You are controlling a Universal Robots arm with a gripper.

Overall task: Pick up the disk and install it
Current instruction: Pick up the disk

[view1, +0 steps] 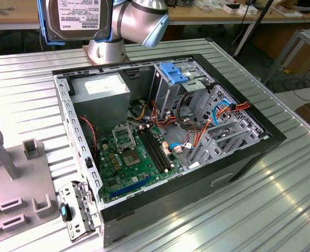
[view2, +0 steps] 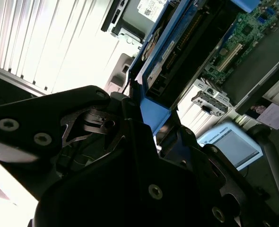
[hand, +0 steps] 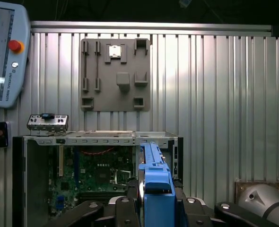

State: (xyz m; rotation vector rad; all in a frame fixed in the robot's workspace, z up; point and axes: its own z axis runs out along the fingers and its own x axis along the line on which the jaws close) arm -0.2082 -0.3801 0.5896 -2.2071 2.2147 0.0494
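Up close: gripper (hand: 156, 202) clamped tight on the disk (hand: 154, 177), black fingers (hand: 131, 213) pressing both sides of its blue rail, disk edge-on in the first wrist view. In the exterior view the disk (view1: 79, 18) hangs in the air, label face to camera, up by the arm (view1: 142, 18), well clear of the open PC case (view1: 234, 168). Inside the case: green circuit board (view1: 128, 155), drive cage (view1: 175, 73) w/ blue top, grey power box (view1: 100, 90). Case sits on a ribbed metal table (view1: 249, 220). Farther off in the first wrist view: grey fixture plate (hand: 116, 75) & a handheld controller (hand: 4, 52).
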